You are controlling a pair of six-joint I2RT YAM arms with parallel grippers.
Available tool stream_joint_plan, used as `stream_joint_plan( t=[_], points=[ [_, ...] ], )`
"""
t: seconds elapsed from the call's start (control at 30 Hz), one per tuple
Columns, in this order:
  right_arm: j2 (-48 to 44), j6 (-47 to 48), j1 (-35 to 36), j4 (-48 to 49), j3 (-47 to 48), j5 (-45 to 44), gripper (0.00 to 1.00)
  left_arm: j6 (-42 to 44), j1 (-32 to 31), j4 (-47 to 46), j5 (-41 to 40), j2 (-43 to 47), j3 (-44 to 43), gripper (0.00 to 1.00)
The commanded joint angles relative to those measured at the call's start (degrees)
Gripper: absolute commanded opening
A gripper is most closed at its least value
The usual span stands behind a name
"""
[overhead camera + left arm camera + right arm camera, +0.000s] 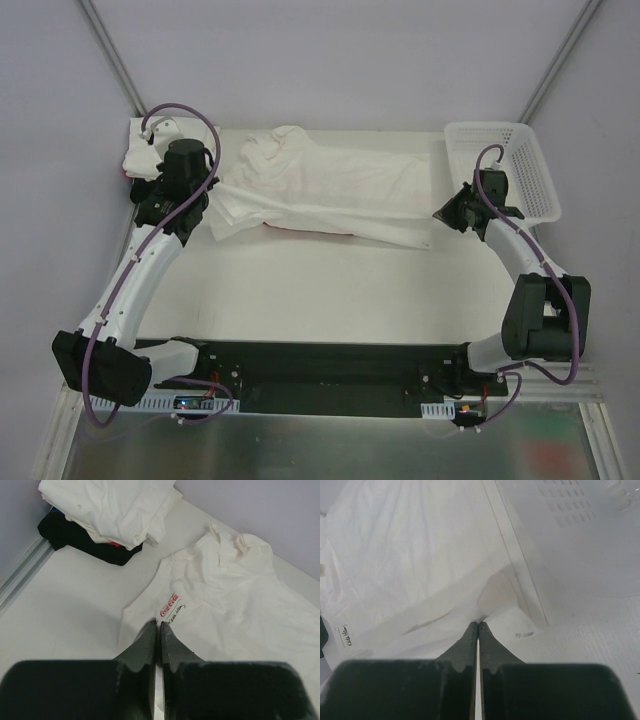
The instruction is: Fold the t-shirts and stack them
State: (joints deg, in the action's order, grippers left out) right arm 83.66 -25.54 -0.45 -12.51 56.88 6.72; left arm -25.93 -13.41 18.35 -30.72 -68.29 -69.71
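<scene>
I'm holding one wrinkled white t-shirt [340,190] stretched across the tabletop [330,290], with the left end effector [158,625] and the right end effector [478,625] each pinching its soft cloth. One pile [115,515] (white, black and red layers) is sitting far-left, and one mesh basket [520,165] far-right.

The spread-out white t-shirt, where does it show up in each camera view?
Top external: white t-shirt lies across the table's far middle.
Left wrist: fills the right half, red logo at its lower left.
Right wrist: fills left and centre.
Shared landmark: mesh basket, top and right wrist only.
</scene>
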Motion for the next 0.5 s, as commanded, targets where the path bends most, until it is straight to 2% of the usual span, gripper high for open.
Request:
stream_joint_plan(
  t=[0.0,0.47],
  points=[
    [-2.4,-0.8,0.1,1.4,1.5,-0.8,0.01,1.2,0.7,-0.9,-1.4,0.9,-0.1,0.00],
    [4.0,-1.1,0.3,2.1,4.7,-1.2,0.01,1.0,0.7,-0.9,-3.5,-10.4,-3.5,0.00]
  ],
)
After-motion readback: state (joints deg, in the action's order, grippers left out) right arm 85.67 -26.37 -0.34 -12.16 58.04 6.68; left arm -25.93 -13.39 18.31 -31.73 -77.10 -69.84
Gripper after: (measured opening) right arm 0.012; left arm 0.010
